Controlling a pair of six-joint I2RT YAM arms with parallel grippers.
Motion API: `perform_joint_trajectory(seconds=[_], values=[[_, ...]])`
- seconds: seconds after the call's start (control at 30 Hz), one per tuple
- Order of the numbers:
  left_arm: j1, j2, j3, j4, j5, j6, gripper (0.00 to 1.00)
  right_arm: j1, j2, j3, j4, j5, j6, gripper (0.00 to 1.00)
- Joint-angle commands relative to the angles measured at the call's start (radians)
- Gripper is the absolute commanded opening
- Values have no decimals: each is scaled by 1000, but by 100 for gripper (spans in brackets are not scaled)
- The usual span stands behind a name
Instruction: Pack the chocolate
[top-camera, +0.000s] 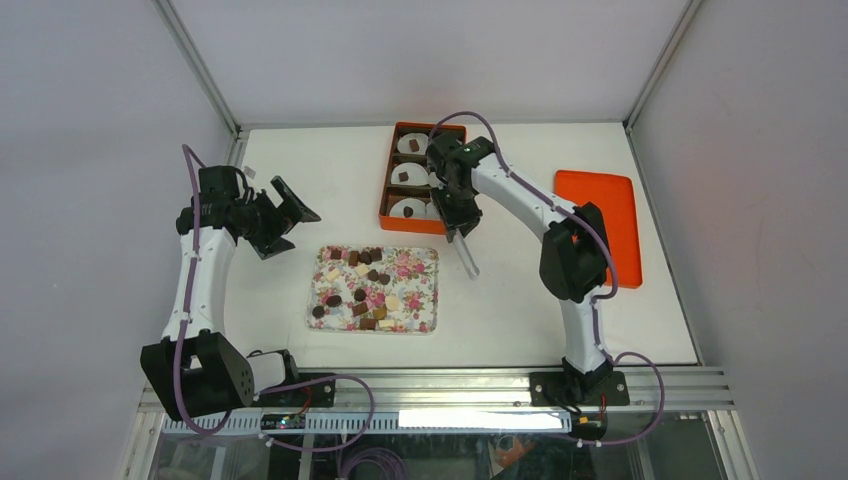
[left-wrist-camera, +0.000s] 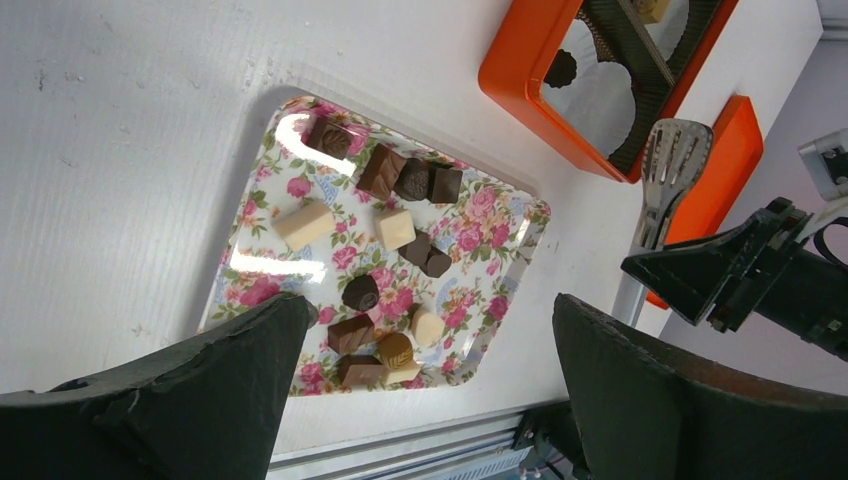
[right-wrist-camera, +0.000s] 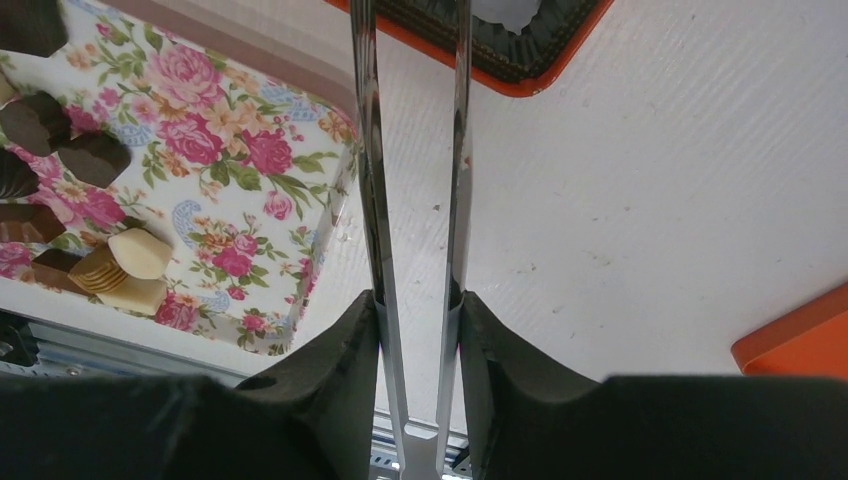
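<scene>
Several chocolates (top-camera: 366, 283), dark brown, light brown and cream, lie on a floral tray (top-camera: 425, 262) in the middle of the table. They also show in the left wrist view (left-wrist-camera: 393, 228) and the right wrist view (right-wrist-camera: 128, 263). An orange box (top-camera: 386, 190) with white paper cups holds a few dark chocolates (top-camera: 413, 145). My right gripper (top-camera: 456, 218) is shut on metal tongs (top-camera: 467, 257) at the box's near right corner; the tong arms (right-wrist-camera: 365, 150) run between its fingers (right-wrist-camera: 415, 320). My left gripper (top-camera: 287, 213) is open and empty, left of the tray, and hangs above the table.
An orange lid (top-camera: 600, 225) lies at the right of the table, also in the left wrist view (left-wrist-camera: 715, 180) and the right wrist view (right-wrist-camera: 800, 345). The box (left-wrist-camera: 520, 90) and tongs head (left-wrist-camera: 678, 155) show beyond the tray (left-wrist-camera: 500, 215). The table's aluminium front rail (top-camera: 450, 385) runs along the near edge.
</scene>
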Motion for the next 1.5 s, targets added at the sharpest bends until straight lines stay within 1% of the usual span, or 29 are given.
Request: perform_joint_trajectory(seconds=[0.0, 0.63, 0.93, 1.07, 1.47], values=[[10, -39, -7, 25, 23, -4, 99, -9, 7, 39, 21, -9, -10, 0], [10, -50, -25, 25, 27, 0, 99, -17, -15, -34, 38, -10, -1, 9], [9, -54, -38, 25, 24, -2, 99, -17, -16, -40, 41, 2, 3, 18], [9, -53, -40, 25, 24, -2, 99, -17, -15, -43, 43, 2, 3, 25], [10, -45, -34, 26, 23, -2, 99, -21, -15, -34, 41, 6, 0, 32]])
